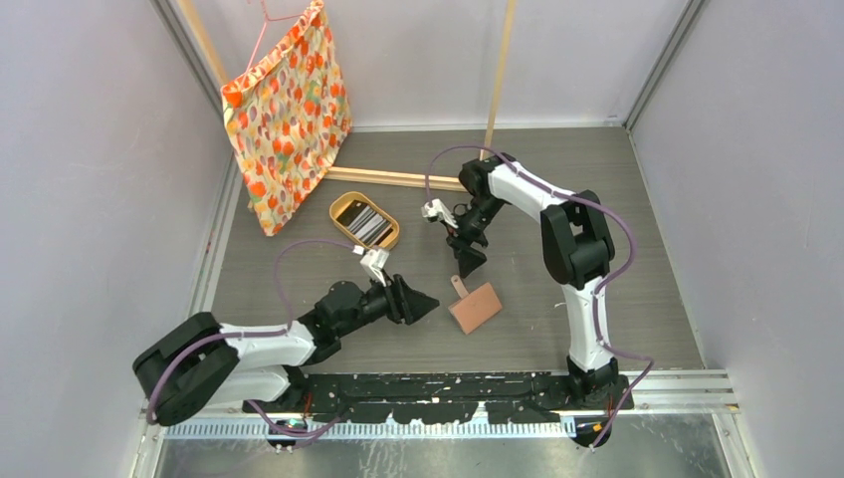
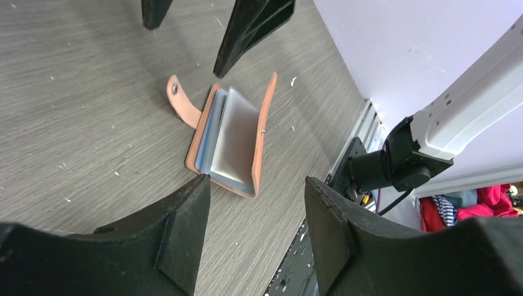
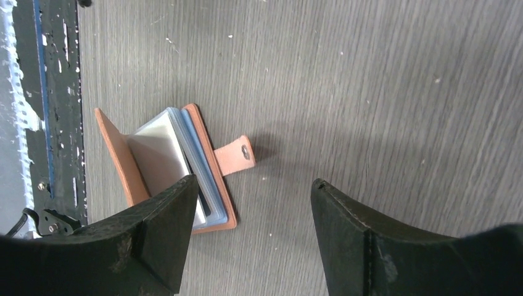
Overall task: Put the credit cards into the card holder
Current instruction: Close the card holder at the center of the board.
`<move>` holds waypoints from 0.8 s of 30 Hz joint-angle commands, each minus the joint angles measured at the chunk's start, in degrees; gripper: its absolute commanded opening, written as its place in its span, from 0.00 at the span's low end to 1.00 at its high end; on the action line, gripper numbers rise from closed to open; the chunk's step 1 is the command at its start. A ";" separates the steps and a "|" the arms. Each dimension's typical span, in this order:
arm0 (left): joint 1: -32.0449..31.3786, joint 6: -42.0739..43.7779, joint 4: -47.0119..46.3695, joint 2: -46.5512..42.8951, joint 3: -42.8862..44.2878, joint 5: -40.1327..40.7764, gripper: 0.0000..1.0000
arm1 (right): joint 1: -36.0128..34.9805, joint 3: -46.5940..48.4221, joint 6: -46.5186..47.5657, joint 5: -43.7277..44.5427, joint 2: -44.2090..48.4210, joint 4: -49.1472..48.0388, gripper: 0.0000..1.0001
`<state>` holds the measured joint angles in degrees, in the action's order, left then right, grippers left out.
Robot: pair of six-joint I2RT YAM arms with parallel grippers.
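A salmon-brown leather bifold card holder [image 1: 476, 308] lies half-open on the grey table [image 1: 637, 189]. The left gripper [image 1: 428, 304] at its left and the right gripper [image 1: 469, 265] just beyond it both gape, empty.

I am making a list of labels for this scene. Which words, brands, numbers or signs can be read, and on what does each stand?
No text can be read anywhere.
card holder: plain leather and blank glossy pockets, no print.
credit cards in the tray: too small to read.
hanging cloth: only a coloured pattern, no letters.
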<state>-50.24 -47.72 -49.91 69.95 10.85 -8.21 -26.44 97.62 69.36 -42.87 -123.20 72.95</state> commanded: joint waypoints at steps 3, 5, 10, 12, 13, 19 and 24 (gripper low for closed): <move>-0.04 2.39 6.10 -5.33 -1.81 5.06 0.58 | -1.78 4.21 1.47 0.52 -2.90 2.65 0.67; -0.04 2.16 5.04 -4.72 -2.12 5.04 0.58 | -2.23 5.03 1.97 0.86 -3.82 3.70 0.64; -0.04 1.96 3.44 -3.10 -2.06 4.64 0.57 | -2.52 7.74 3.68 1.10 -6.28 7.49 0.53; -0.04 1.93 3.33 -2.96 -2.06 4.63 0.57 | -2.58 8.73 4.20 1.10 -6.97 8.90 0.49; -0.04 1.93 3.33 -2.98 -2.11 4.61 0.57 | -2.69 8.88 4.42 1.14 -7.11 9.08 0.48; -0.04 1.85 3.39 -2.70 -2.06 4.62 0.57 | -3.32 9.51 5.54 1.18 -8.15 10.69 0.41; -0.04 1.76 3.33 -2.22 -1.85 4.36 0.57 | -3.62 10.22 6.04 1.61 -8.81 11.75 0.38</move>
<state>-50.24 -47.22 -45.10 67.24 8.86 -4.51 -29.32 105.73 73.60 -41.54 -131.68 82.02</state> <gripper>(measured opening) 0.577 0.388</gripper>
